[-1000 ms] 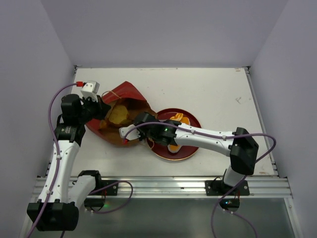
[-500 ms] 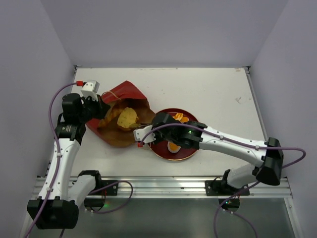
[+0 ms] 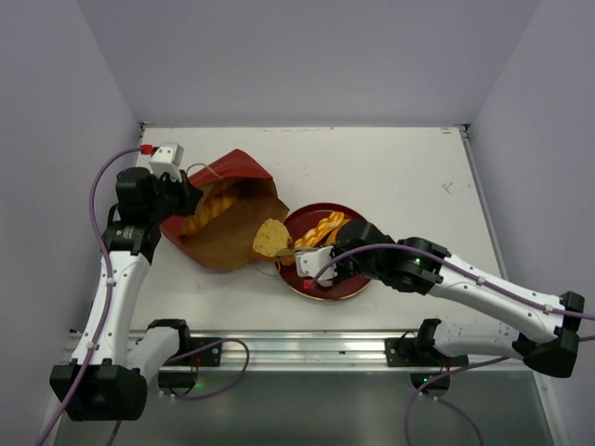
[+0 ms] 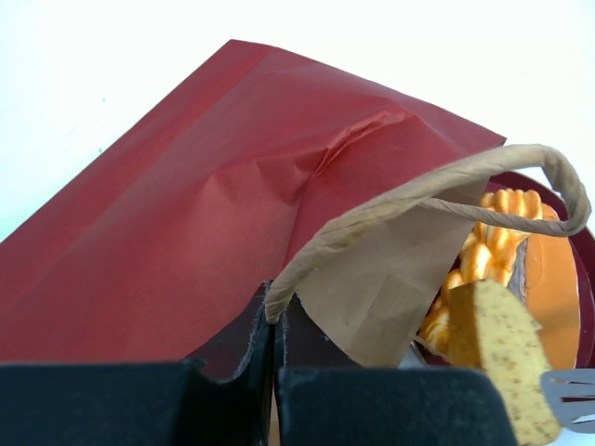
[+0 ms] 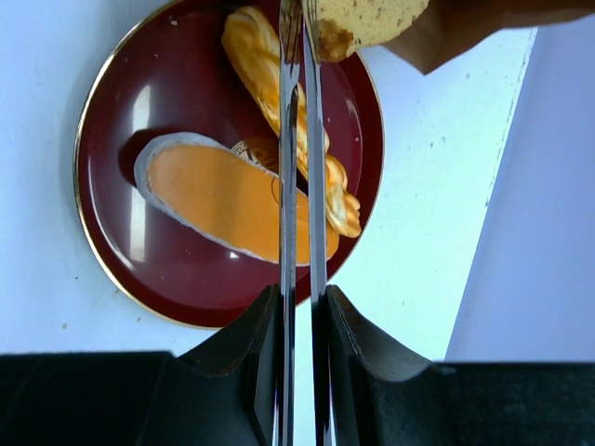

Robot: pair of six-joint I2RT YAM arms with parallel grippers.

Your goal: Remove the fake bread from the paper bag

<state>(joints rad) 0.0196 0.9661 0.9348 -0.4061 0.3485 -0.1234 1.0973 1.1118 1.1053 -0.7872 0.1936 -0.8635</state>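
Slice (image 5: 367, 19) in right claw (image 5: 299, 9), upper part cut off.

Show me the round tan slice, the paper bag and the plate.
round tan slice (image 3: 271, 239), top external view, middle of its face.
paper bag (image 4: 186, 232), left wrist view, red outer side.
plate (image 5: 112, 121), right wrist view, bare red surface.

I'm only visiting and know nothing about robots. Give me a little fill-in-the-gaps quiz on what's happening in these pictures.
1. The round tan slice is pinched by the fingers of the ____ arm.
2. The other arm's fingers clamp the edge of the paper bag, whose outside is dark ____.
3. The twisted stick and the flat orange slab lie on the round ____.

Missing words: right; red; plate.
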